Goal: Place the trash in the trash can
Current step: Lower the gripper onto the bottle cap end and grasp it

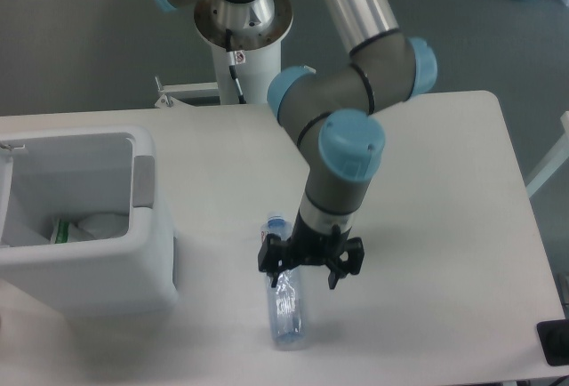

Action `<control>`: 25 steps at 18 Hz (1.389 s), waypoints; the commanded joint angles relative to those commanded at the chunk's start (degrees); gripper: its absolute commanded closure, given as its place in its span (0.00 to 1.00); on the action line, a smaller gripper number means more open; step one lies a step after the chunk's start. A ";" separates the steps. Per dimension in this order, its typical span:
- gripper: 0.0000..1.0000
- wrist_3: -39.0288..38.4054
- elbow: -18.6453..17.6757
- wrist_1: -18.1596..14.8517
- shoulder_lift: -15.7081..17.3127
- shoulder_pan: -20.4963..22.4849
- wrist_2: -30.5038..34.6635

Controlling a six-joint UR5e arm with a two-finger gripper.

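Reaching for crushed bottle point(285, 297) on table point(444, 226); gripper point(310, 269) spread astride it. Wrapper point(76, 227) already binned. Next: pinch, lift toward trash can point(98, 270).

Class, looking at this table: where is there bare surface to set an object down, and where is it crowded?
Bare: the right half of the table, from the gripper to the right edge. Crowded: the left, filled by the trash can, and the front middle, where the gripper is down over the bottle.

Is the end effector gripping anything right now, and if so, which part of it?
Nothing is held yet. The end effector is open, low over the upper half of the bottle lying on the table, fingers spread to either side, not closed on it.
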 joint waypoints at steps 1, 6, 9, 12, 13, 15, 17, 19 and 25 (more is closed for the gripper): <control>0.00 0.00 0.00 1.41 -0.62 -0.44 0.09; 0.00 -0.26 0.00 2.04 -1.50 -0.79 0.35; 0.00 -0.18 0.17 2.57 -2.99 -0.79 1.75; 0.00 0.00 0.79 2.48 -3.79 -1.93 6.58; 0.00 -0.17 1.14 2.39 -3.96 -1.94 6.68; 0.00 -0.61 1.58 2.39 -4.49 -2.55 6.86; 0.00 -0.61 1.58 2.39 -4.67 -2.81 6.94; 0.00 -0.61 1.58 2.39 -4.84 -3.08 6.94; 0.00 -0.26 1.84 2.65 -5.55 -3.69 7.03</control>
